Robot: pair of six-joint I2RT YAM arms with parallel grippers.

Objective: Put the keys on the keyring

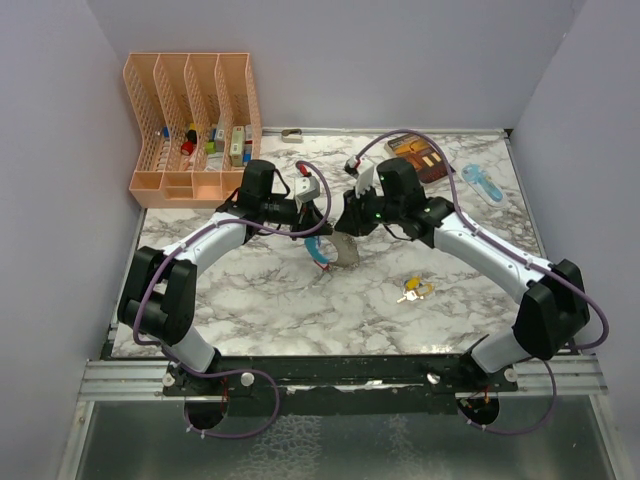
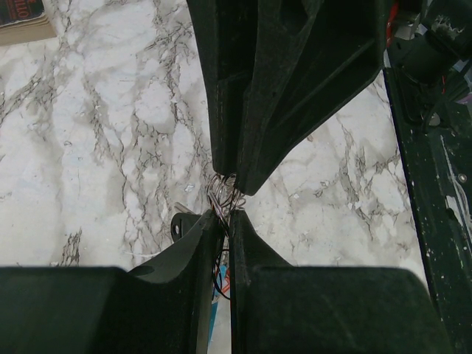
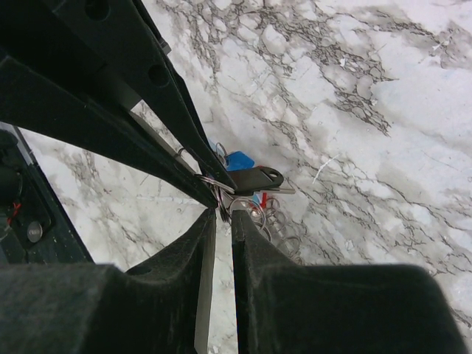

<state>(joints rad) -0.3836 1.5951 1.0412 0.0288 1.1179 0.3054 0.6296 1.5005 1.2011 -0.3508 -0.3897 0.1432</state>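
The keyring (image 1: 330,250) hangs between my two grippers over the table's middle, its light-blue curved piece (image 1: 319,252) and fanned grey metal pieces (image 1: 347,250) below them. My left gripper (image 1: 318,230) is shut on the thin ring (image 2: 225,193); its tips (image 2: 227,215) meet the right gripper's fingers head-on. My right gripper (image 1: 342,228) is slightly open, closing on the same ring (image 3: 221,193), seen at its tips (image 3: 221,212). A black-headed key (image 3: 258,179), the blue piece (image 3: 237,160) and a red tag (image 3: 263,199) hang just beyond. A yellow-headed key (image 1: 413,290) lies loose on the table, front right.
A peach file organizer (image 1: 190,120) stands at the back left. A brown box (image 1: 418,156) and a light-blue object (image 1: 483,184) lie at the back right. A small grey item (image 1: 292,135) lies by the back wall.
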